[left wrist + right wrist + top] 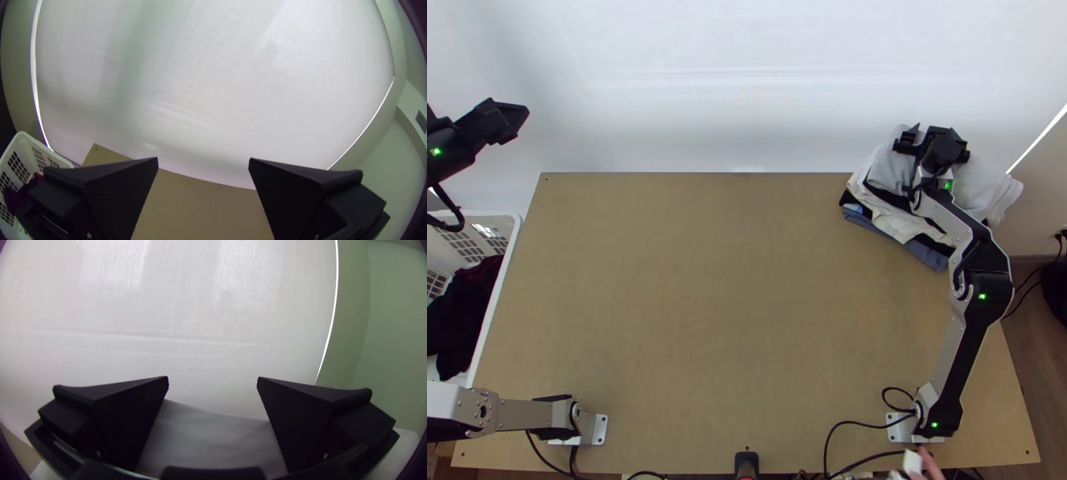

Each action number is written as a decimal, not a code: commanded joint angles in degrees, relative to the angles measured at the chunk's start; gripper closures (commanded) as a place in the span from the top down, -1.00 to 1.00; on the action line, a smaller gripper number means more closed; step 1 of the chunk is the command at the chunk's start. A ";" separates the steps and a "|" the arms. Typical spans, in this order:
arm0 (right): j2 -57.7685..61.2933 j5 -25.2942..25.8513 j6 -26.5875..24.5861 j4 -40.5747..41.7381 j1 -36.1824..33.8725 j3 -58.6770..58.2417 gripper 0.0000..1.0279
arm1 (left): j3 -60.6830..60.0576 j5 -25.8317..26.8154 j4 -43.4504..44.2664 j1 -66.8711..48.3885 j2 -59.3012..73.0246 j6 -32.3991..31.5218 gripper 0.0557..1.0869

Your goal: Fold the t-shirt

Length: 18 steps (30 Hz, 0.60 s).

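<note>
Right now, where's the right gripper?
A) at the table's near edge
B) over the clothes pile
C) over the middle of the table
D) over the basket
B: the top view shows the right gripper over the clothes pile at the far right corner of the table.

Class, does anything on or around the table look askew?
Yes: the pile of clothes at the far right corner of the table. Its layers sit unevenly, and pale grey cloth juts past the side edge.
</note>
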 commanded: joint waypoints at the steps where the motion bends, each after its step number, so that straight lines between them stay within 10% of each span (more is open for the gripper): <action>1: -10.02 0.66 -0.39 -0.05 0.10 -0.54 0.89 | 0.15 0.33 -0.32 0.44 -2.54 0.26 0.92; 18: -68.03 -15.51 3.48 -15.35 -4.65 -17.76 0.92 | -12.59 -8.37 16.47 11.69 -20.64 2.72 0.92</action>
